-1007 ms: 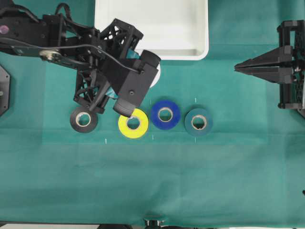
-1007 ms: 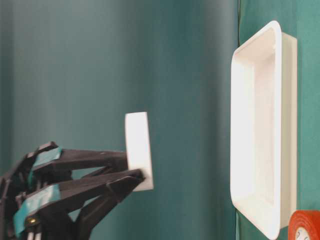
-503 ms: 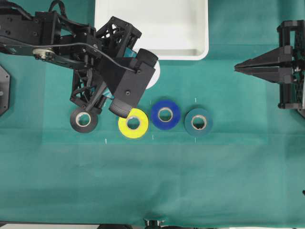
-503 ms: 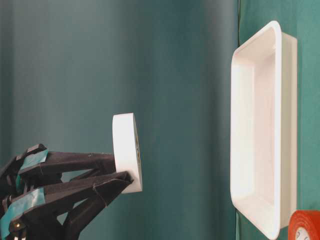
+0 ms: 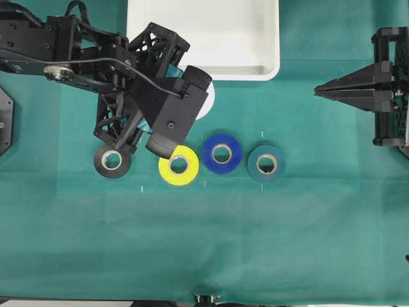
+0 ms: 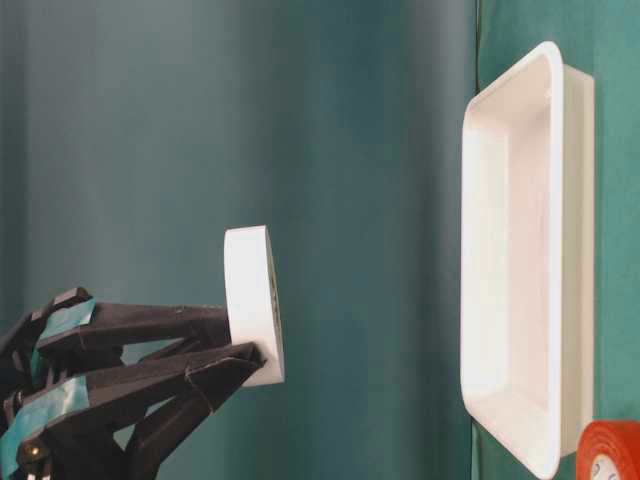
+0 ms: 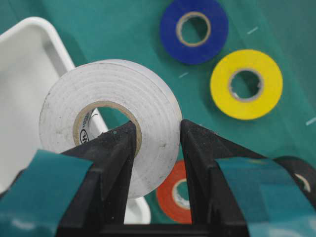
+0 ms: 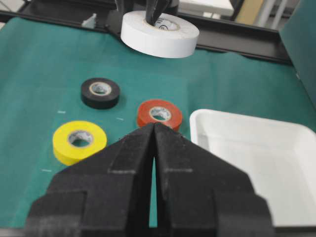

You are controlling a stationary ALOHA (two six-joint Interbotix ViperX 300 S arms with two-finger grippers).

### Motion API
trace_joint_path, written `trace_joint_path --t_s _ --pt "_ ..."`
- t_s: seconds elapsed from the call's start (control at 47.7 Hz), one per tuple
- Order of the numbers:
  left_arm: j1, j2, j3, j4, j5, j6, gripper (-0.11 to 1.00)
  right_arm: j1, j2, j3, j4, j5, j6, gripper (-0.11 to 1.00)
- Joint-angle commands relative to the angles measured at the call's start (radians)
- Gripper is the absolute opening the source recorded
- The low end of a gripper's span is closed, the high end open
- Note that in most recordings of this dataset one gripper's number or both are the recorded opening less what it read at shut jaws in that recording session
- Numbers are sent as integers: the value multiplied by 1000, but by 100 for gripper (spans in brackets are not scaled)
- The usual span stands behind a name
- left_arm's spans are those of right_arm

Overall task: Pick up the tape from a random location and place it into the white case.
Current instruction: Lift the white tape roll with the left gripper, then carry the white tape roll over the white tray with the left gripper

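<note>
Green-covered desk. Left hand is clamped on the tape, one finger through the core, roll lifted clear just beside the white case. Right hand pressed together, idle. Pickup done; carry over the rim and release remain.

Spare tape rolls lying flat on the green-covered worktop

A black roll, a yellow roll, a blue roll and a teal roll are sitting in a row from left to right, the yellow and blue close together, while an orange roll is lying farther back, behind the black one and a little to its right.
</note>
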Motion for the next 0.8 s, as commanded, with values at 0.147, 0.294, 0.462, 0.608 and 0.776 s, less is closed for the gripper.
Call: trace_joint_path --t_s 0.147,0.294,0.462,0.608,0.776 --pt "25 -28 -29 5 -9 2 26 0 2 -23 -2 -6 -2 0" --pt "77 -25 -29 5 -11 2 26 -2 3 -21 0 -5 -2 0" --pt "133 -21 -31 5 -31 5 26 -2 2 -21 0 5 -2 0" --pt "196 -20 -34 5 -60 6 26 -2 2 -21 -2 5 -2 0" --pt "244 -20 -35 5 -71 6 26 -2 2 -23 -6 11 -2 0"
